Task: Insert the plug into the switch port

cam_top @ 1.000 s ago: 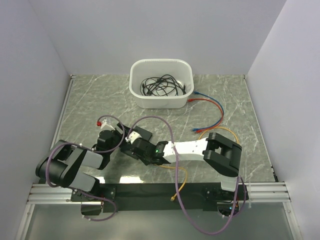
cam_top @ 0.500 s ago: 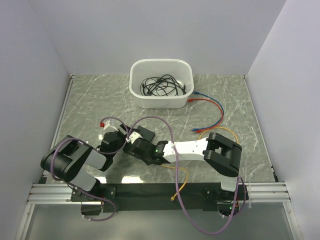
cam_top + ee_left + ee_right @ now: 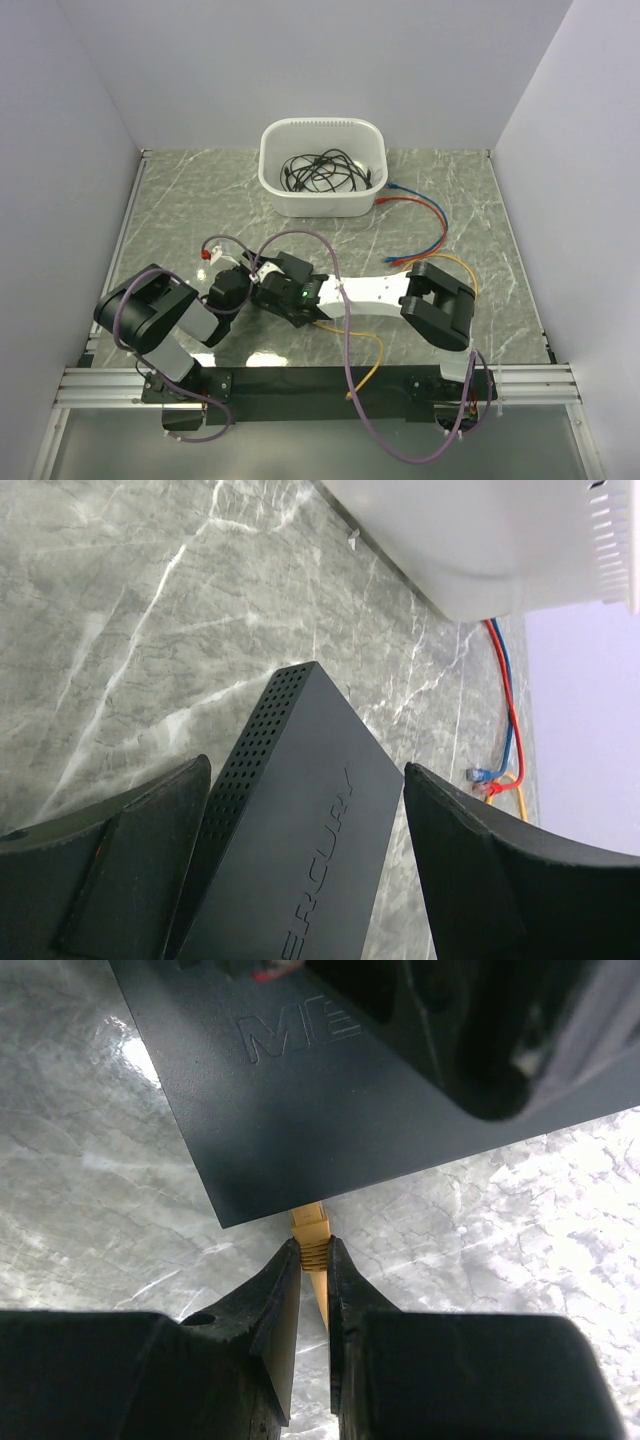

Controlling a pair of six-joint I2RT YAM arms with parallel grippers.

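Note:
The switch is a flat matte black box (image 3: 300, 850) marked MERCURY, lying on the marble table; it also shows in the top view (image 3: 293, 264). Its ports are on the edge facing my right gripper and are hidden from view. My left gripper (image 3: 305, 770) holds the box between its two fingers, left finger against its vented side. My right gripper (image 3: 313, 1245) is shut on the yellow plug (image 3: 311, 1228), whose tip meets the box's near edge (image 3: 290, 1110). In the top view both grippers, left (image 3: 240, 283) and right (image 3: 283, 292), crowd the box.
A white tub (image 3: 322, 168) with black cables stands at the back. Red and blue cables (image 3: 425, 212) lie right of it. The orange cable (image 3: 366, 360) trails from the right gripper toward the front rail. Grey walls enclose the table.
My left gripper has moved slightly right with the black box. My right gripper has moved slightly with the plug, reaching the box's edge.

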